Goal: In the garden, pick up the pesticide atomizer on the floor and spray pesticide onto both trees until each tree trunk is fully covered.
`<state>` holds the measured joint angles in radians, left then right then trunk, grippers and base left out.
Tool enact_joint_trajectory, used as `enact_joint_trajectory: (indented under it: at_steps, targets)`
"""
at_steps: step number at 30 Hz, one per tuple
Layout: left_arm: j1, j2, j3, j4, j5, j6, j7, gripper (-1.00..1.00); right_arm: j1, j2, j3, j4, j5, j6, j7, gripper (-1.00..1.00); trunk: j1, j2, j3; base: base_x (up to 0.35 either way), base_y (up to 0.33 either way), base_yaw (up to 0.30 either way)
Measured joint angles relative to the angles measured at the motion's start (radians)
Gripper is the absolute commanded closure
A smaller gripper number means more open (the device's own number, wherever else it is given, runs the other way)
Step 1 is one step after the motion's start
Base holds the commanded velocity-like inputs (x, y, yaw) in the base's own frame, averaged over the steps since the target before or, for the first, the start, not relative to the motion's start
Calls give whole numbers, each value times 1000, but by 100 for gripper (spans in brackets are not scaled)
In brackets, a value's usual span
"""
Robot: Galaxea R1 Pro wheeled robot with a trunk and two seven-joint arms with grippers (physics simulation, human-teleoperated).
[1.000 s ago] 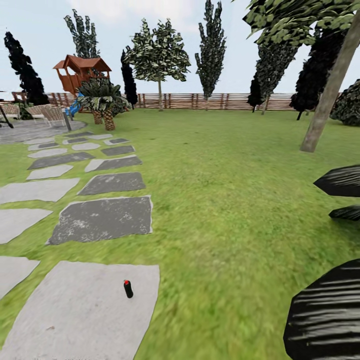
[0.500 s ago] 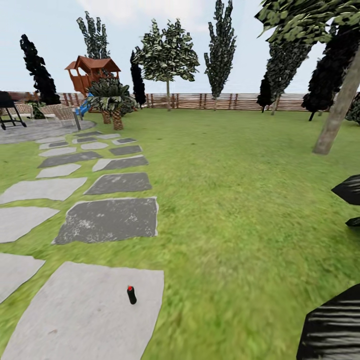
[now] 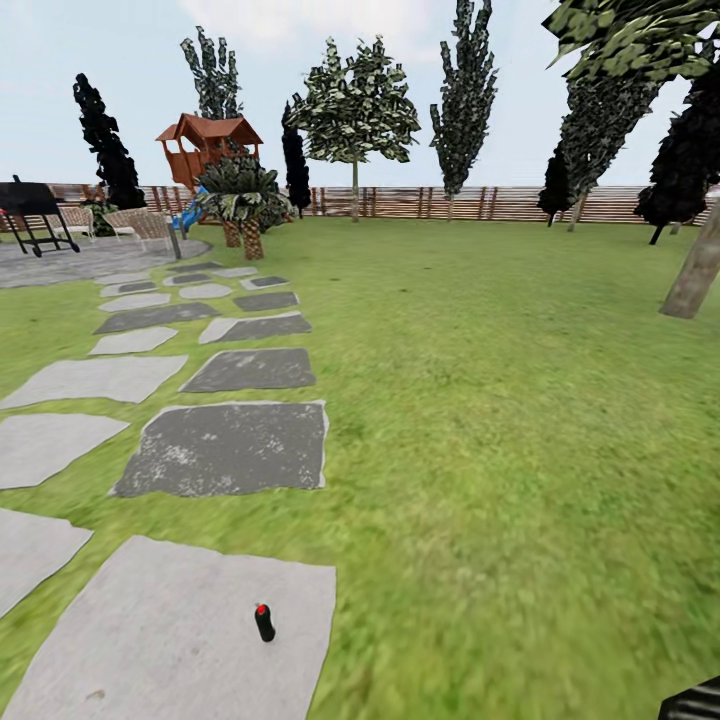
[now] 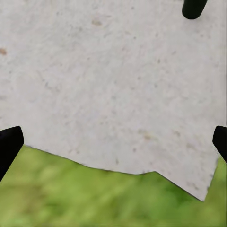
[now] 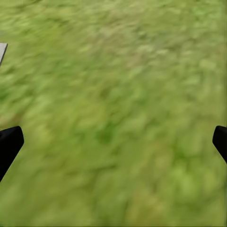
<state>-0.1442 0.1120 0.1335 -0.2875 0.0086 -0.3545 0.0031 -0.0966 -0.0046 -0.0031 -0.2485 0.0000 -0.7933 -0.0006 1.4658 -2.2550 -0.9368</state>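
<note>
Green lawn (image 3: 500, 400) all round, with the little black spray can (image 3: 264, 622) upright on the nearest grey slab (image 3: 180, 640), and both arms' fingers (image 4: 9, 146) spread wide over that slab and grass.

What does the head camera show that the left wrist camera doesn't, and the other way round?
Head view alone: the wide lawn, the wooden fence, the play tower, a leaning tree trunk at the right edge, and the whole atomizer standing upright with its red top. Left wrist view alone: the left gripper's two dark fingertips, set wide apart over the slab's edge. Both: the pale paving slab, grass beside it, and the atomizer, of which the wrist view catches just a dark end.
</note>
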Motion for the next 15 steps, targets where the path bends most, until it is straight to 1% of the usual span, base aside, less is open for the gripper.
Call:
enact_joint_trajectory:
  at_steps: [4,7,12,15]
  targets:
    - [0,0,0,0,0,0,0,-100,0,0,0,0,0,0,-1,-100,0,0,0,15,-8,0]
    - [0,0,0,-1,1,0,0,-100,0,0,0,0,0,0,-1,-100,0,0,0,87,-44,0]
    - [0,0,0,-1,1,0,0,-100,0,0,-1,0,0,-1,-1,-100,0,0,0,198,-139,1]
    - [0,0,0,-1,1,0,0,-100,0,0,-1,0,0,0,-1,-100,0,0,0,228,-172,88]
